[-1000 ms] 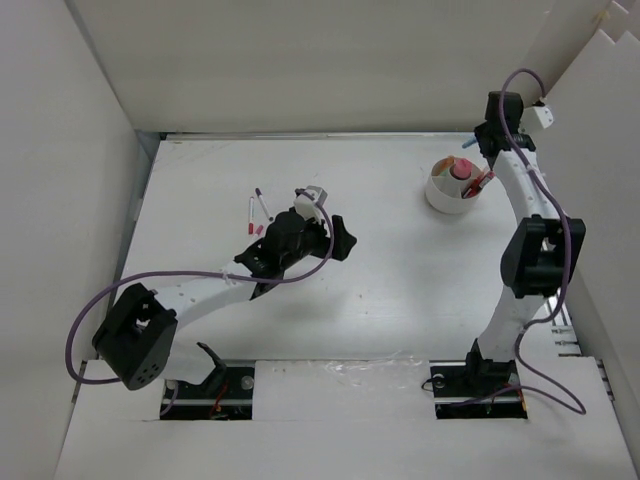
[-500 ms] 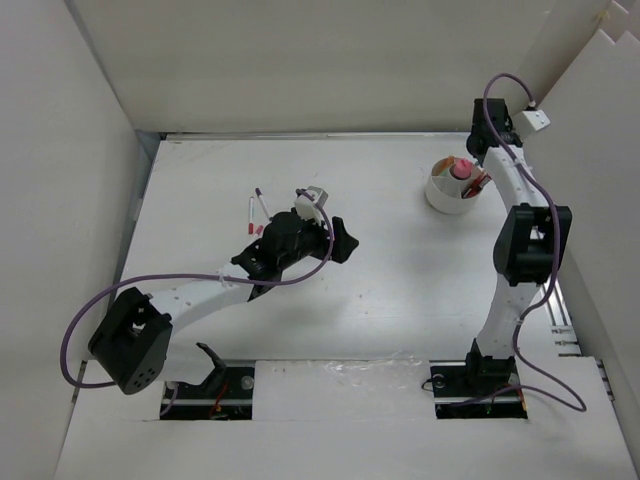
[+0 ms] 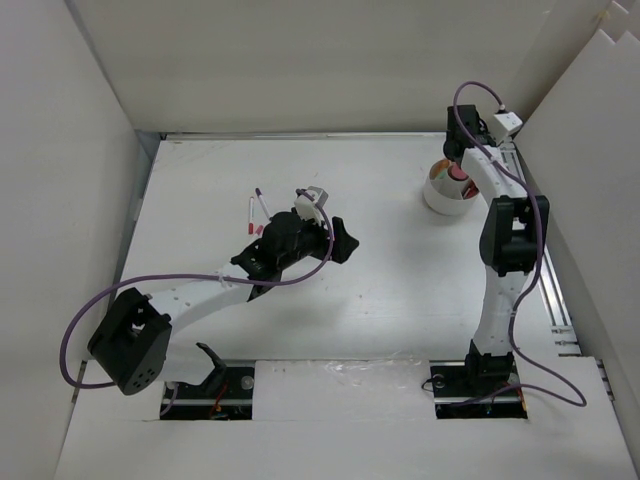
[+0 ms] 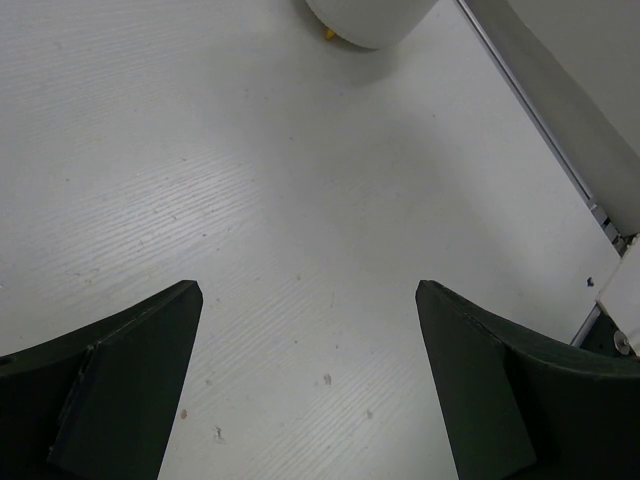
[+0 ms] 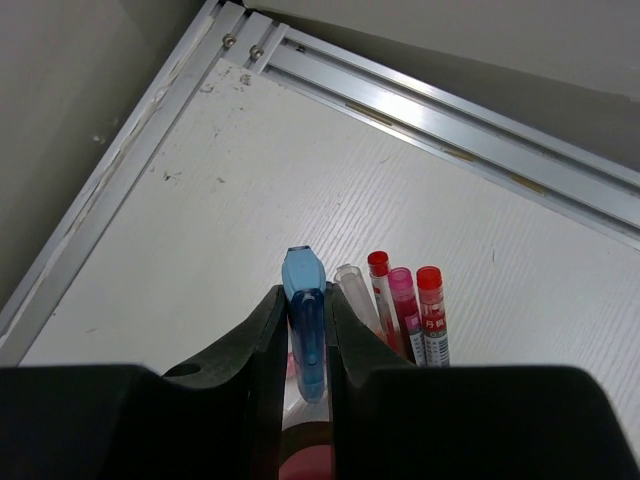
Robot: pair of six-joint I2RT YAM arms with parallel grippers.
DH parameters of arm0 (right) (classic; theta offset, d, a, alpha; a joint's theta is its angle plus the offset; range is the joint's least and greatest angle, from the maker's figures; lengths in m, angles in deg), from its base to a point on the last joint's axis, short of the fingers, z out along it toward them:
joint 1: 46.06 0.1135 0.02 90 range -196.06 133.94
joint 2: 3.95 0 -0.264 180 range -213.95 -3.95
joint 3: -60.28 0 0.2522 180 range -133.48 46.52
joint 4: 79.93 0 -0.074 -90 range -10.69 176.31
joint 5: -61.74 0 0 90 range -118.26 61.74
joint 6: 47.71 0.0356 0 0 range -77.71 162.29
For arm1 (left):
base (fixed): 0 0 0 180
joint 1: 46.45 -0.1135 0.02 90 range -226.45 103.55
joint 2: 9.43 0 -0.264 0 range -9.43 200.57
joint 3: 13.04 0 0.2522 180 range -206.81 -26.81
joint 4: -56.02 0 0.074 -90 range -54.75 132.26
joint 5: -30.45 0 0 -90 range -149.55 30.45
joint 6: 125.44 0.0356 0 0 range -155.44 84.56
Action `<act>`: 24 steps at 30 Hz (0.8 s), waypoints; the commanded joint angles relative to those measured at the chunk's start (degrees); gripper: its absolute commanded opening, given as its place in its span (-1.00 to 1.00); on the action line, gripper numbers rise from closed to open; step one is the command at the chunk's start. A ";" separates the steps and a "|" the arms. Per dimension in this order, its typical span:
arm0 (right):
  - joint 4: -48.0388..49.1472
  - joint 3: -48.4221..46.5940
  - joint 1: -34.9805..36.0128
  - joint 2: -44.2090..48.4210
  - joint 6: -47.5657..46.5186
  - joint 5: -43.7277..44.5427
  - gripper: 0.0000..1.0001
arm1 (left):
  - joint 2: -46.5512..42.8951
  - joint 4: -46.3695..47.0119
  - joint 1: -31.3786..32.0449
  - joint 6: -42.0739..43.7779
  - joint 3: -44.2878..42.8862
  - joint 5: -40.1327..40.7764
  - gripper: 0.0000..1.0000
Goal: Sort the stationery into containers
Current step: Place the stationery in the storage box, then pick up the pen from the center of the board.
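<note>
The container, a low round white cup (image 3: 438, 195), stands at the back right of the table, and its base shows at the top of the left wrist view (image 4: 370, 20). My right gripper (image 5: 305, 295) hangs over the cup (image 3: 456, 160), shut on a blue pen (image 5: 304, 280). Beside that pen stand red, pink and clear pens (image 5: 402, 305). Two thin white pens (image 3: 257, 207) and a small pink piece (image 3: 257, 229) lie on the table at mid left. My left gripper (image 3: 342, 240) is just right of them. It hovers open over bare table (image 4: 310, 290).
An aluminium rail (image 5: 450, 110) runs along the table's far edge behind the cup, and another rail (image 4: 540, 110) lines the right edge. White walls enclose the table at the left, back and right.
My right arm has swung left and inward over the cup, still shut on the blue pen. The left arm has not moved.
</note>
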 commanded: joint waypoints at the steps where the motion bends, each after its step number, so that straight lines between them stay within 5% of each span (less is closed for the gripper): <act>1: -0.18 -3.07 0.42 0.68 -1.34 3.25 -0.98 | -2.18 1.85 0.11 0.18 0.23 -0.68 0.73; 19: -0.54 1.41 2.53 8.05 2.79 -0.96 -0.04 | -2.18 2.38 0.11 -0.35 0.23 1.16 0.73; 24: -2.64 3.07 2.53 13.14 6.74 -4.73 -0.02 | -1.66 0.11 0.11 0.18 0.23 6.07 0.73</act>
